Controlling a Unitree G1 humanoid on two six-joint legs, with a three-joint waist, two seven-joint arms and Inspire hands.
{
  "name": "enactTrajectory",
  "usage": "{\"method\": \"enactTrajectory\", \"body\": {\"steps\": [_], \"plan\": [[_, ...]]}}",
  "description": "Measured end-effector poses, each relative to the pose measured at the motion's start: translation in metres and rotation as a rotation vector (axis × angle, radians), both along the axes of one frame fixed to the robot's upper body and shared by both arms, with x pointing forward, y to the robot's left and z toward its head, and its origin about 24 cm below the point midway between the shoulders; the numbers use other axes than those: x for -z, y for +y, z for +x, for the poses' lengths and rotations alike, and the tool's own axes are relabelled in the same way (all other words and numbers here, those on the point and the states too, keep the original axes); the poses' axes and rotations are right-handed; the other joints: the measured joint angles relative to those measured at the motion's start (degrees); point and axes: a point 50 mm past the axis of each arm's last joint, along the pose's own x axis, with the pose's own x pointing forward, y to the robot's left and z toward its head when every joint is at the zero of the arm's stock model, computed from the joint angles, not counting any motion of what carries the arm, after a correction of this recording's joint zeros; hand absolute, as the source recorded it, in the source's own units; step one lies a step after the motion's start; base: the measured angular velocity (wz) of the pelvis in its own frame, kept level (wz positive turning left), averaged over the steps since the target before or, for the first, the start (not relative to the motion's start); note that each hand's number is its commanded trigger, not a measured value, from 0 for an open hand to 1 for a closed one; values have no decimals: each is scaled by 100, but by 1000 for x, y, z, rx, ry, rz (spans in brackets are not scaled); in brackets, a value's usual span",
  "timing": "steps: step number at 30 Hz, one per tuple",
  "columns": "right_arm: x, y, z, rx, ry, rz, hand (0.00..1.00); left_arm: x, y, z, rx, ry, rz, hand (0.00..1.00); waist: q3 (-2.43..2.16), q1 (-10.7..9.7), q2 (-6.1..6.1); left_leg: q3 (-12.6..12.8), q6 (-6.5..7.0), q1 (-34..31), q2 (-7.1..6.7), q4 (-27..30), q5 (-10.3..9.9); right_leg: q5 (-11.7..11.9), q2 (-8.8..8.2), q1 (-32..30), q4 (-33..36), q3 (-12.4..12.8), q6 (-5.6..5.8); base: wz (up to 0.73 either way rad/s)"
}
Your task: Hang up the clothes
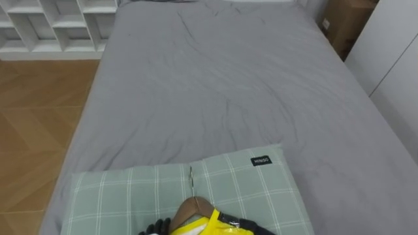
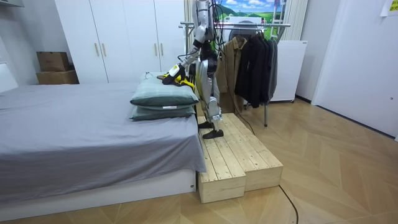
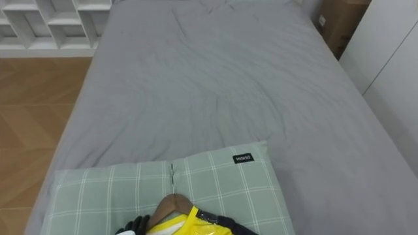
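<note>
- Left hand: fingers are open beside the hanger, at its left shoulder. The frame edge cuts off the rest of the hand.
- Yellow top sits on the hanger, just right of & under the fingers. In the room view it's lying on the pillow.
- Wire hook points away from the fingers, over the pillow.
- Risk 1: grip would be off-centre, so the hanger could tip & the top slide off toward the side away from the fingers.
- Risk 2: hook is lying on the pillow. If the fingers dip or drag, it may snag the cover.
- Risk 3: rack is behind the robot, opposite to where the fingers reach. It'd need to turn on the wood platform, and a bad step near the edge means a stumble.
- Risk 4: rail is already crowded w/ dark coats, so a free gap for the hook may be tight.
- Around: grey bed stretches beyond the fingers, w/ white shelves far left of them & a cardboard box far right.
- Nothing lies between the fingers & the far end of the bed. What's in the way is all behind, i.e. coats & the platform edge.
</note>
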Motion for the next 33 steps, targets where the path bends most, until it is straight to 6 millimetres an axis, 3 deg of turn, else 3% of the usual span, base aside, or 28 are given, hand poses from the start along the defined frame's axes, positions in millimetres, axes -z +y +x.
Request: {"method": "enactTrajectory", "body": {"steps": [23, 32, 33], "plan": [[1, -1, -5, 42, 27, 4, 0, 9, 22, -11, -143, -16, 12, 0, -70, 142, -29, 12, -28, 78, 48, -43, 15, 38, 67, 19, 16, 77, -38, 0], [1, -1, -3, 35, 25, -8, 0, 5, 24, -3, -155, -30, 8, 0, -39, 185, -107, -4, -58, -6, 66, -4, 34, 49, 72, -35, 3, 24, -55, 2], [1, -1, -3, 35, 25, -8, 0, 5, 24, -2, -163, -31, 6, 13, -42, 186, -118, -3, -59, -6, 66, 0, 34, 50, 72, -35, 3, 26, -57, 0]]}}
